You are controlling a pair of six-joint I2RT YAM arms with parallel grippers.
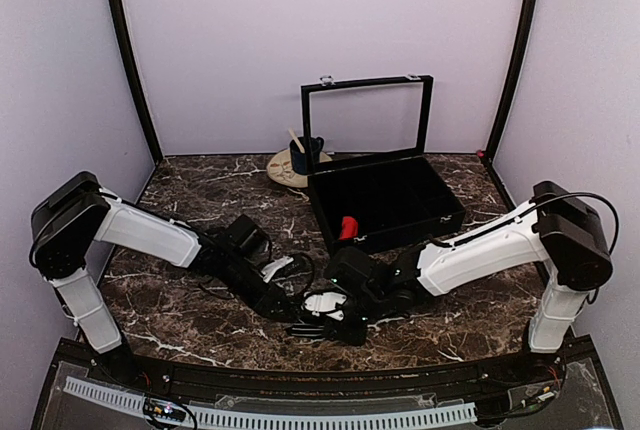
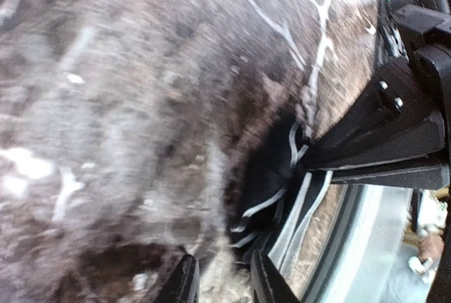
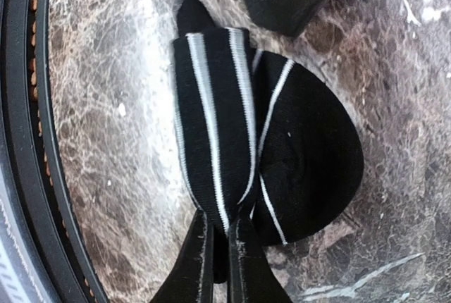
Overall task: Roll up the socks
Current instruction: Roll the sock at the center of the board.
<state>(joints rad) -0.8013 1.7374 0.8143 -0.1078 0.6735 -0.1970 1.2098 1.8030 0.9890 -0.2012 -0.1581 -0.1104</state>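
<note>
Nearest, well in front of the box at the tabletop's front edge, lies the sock, black with white stripes, folded into a rounded bundle. The right claw is closed tight, pinching the sock's striped band between its fingertips. The left claw stands slightly parted with nothing between its fingers; its tips are just beside the sock, on the side away from the right claw. Farther back, the black box sits with its lid raised upright. A red thing shows inside the box's front left corner. Behind the box's left corner, a dark mug stands on a pale plate.
</note>
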